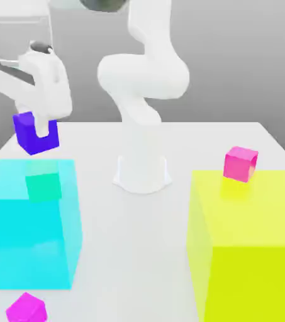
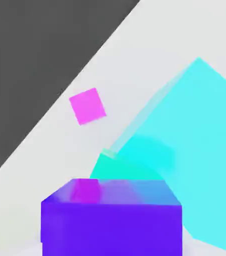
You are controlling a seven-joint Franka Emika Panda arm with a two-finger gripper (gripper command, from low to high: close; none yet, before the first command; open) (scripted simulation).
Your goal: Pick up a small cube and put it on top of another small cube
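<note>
The gripper (image 1: 42, 129) holds the indigo cube (image 1: 28, 133) aloft (step 1 done), leaving placement on the teal cube (image 1: 43, 187).

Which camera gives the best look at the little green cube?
The exterior view: the teal-green cube sits whole on top of the big cyan block. In the hand view just a sliver of it peeks past the indigo cube.
</note>
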